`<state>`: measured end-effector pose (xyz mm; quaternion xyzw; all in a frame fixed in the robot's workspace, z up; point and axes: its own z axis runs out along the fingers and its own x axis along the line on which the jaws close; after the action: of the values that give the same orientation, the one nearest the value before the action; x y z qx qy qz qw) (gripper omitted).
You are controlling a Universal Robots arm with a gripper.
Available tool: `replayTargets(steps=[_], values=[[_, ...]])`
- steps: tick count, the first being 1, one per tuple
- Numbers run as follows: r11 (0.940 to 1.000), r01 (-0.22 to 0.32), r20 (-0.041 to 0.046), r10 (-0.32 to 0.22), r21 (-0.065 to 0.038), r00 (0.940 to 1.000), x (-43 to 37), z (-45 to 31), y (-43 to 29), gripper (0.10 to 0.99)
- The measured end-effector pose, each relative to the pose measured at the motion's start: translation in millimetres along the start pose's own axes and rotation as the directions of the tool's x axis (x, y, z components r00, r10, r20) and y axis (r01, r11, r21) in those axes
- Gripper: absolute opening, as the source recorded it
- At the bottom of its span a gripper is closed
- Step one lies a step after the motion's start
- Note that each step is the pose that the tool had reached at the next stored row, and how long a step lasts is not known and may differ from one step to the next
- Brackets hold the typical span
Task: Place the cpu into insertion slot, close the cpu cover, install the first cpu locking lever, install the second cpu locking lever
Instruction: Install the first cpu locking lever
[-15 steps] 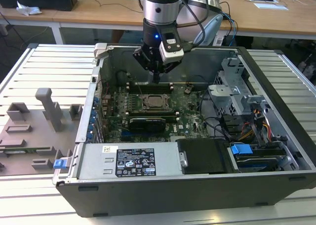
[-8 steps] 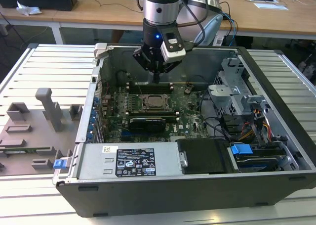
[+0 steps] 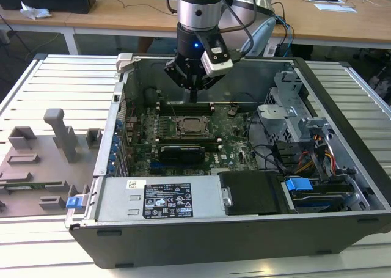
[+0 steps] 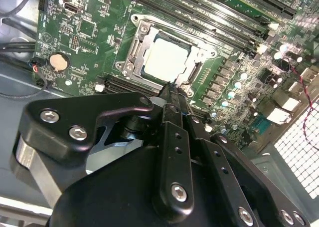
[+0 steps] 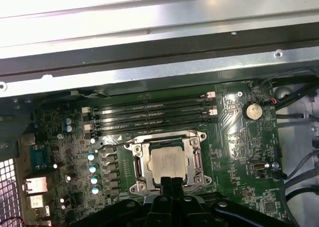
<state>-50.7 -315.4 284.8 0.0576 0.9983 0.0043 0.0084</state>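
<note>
The cpu [image 3: 193,126] [image 4: 167,60] [image 5: 168,164] lies flat in the insertion slot [image 5: 197,159] on the green motherboard, its pale silver top showing. The cpu cover [image 4: 141,45] [image 5: 143,159] lies down as a silver frame around the chip. My gripper [image 3: 193,96] [image 4: 170,93] [image 5: 169,183] hangs well above the board, over the socket's middle. Its black fingers are shut together with nothing between them. In both wrist views the fingertips overlap the rim of the socket and hide part of it.
Long black memory slots [image 3: 183,109] run beside the socket. The open computer case [image 3: 122,64] has metal walls all round, a power supply [image 3: 162,198] in front, and a drive cage [image 3: 293,113] with cables at the exterior view's right. Grey fixtures [image 3: 61,134] stand on the table.
</note>
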Motion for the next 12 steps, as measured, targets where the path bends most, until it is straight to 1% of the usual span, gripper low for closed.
replayTargets(steps=[3, 9, 11, 12], values=[[0.9998, 0.021, -0.0002, -0.021, 0.0, 0.9998, 0.0, 0.0, 0.0, 0.106], [0.9996, 0.027, -0.0003, -0.027, 0.0, 0.9996, 0.0, 0.0, 0.0, 0.106], [0.9989, 0.047, -0.0004, -0.047, -0.001, 0.9989, -0.1, 0.0, 0.0, 0.106], [0.9971, 0.076, -0.0007, -0.076, -0.001, 0.9971, -0.1, 0.0, 0.0, 0.106]])
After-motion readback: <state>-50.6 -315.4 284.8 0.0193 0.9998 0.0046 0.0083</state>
